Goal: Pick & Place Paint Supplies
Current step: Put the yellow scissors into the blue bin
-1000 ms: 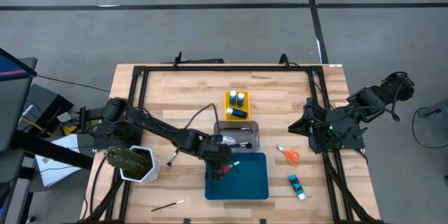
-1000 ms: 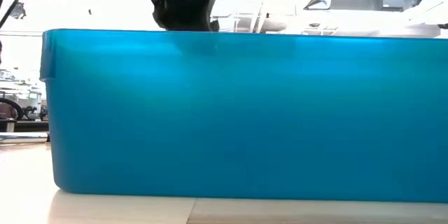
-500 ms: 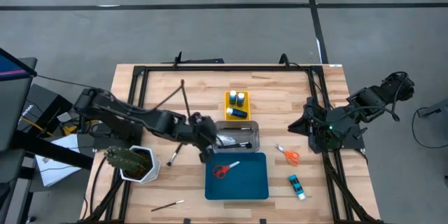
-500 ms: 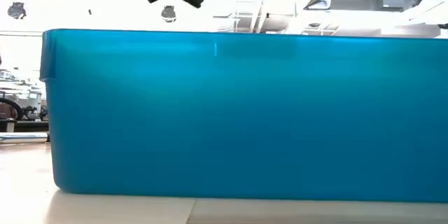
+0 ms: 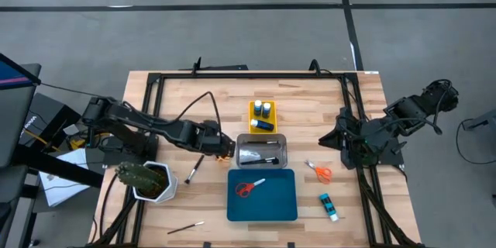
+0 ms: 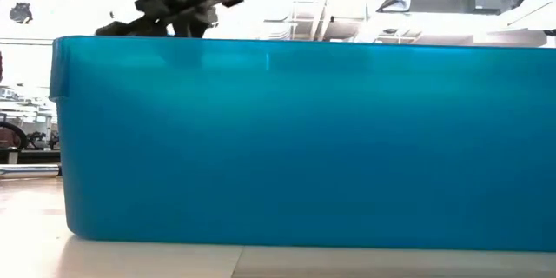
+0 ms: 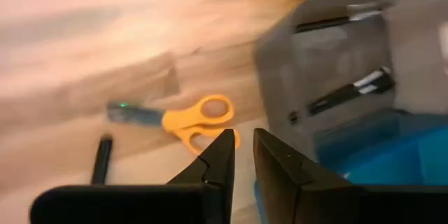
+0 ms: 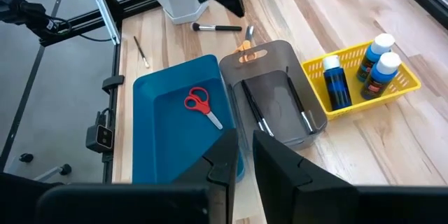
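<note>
My left gripper hovers shut and empty beside the left end of the grey tray. Right below it, orange-handled scissors lie flat on the table. Red-handled scissors lie flat in the blue tray. The grey tray also holds dark paintbrushes. Blue bottles stand and lie in the yellow tray. My right gripper is shut on nothing, high at the table's right side.
A second pair of orange scissors and a blue bottle lie right of the blue tray. Two brushes lie on the table's left part, near the cactus pot. The blue tray's wall fills the low view.
My left gripper has risen out of the blue tray and moved toward the table's left and far edges, to the grey tray's left end, rolling its wrist about. The red scissors stay flat in the blue tray.
</note>
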You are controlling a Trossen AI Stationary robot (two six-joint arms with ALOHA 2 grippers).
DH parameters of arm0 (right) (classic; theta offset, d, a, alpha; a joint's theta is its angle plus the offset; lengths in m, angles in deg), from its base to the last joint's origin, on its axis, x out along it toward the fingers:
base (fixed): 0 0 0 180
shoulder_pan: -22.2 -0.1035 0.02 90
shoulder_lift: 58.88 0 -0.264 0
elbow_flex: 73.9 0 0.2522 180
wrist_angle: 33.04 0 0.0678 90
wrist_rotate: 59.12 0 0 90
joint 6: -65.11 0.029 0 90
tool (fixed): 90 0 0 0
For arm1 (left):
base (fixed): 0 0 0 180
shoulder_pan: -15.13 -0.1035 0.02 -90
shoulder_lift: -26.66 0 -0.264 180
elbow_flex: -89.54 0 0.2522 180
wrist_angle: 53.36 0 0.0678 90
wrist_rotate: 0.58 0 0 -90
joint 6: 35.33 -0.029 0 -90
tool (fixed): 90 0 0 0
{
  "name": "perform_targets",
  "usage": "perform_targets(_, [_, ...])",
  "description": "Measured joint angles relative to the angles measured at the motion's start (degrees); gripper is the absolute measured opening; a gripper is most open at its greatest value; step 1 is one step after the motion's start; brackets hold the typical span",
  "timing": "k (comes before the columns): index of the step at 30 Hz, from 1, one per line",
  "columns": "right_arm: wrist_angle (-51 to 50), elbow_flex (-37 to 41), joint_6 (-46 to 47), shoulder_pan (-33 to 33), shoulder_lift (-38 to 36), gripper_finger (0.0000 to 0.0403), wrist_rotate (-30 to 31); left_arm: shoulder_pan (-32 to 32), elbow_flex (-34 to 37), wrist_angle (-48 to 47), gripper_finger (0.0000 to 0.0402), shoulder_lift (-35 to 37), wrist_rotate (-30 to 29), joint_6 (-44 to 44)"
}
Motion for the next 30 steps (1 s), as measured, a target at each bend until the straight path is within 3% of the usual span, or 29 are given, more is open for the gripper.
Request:
perform_targets(7, [-0.15, 0.00, -0.01, 0.00, 0.00, 0.0043, 0.00, 0.39, 6.42, 6.09, 0.0060, 0.01, 1.40, 15.05])
perform_targets(15, [-0.12, 3.15, 1.01, 0.00, -0.13, 0.0043, 0.00, 0.42, 13.30, 11.78, 0.0081, 0.01, 4.04, 24.10])
perform_targets(30, [2.86, 5.62, 1.85, -0.01, -0.04, 0.0043, 0.90, 1.28, 16.31, 19.50, 0.0080, -2.68, 7.05, 29.54])
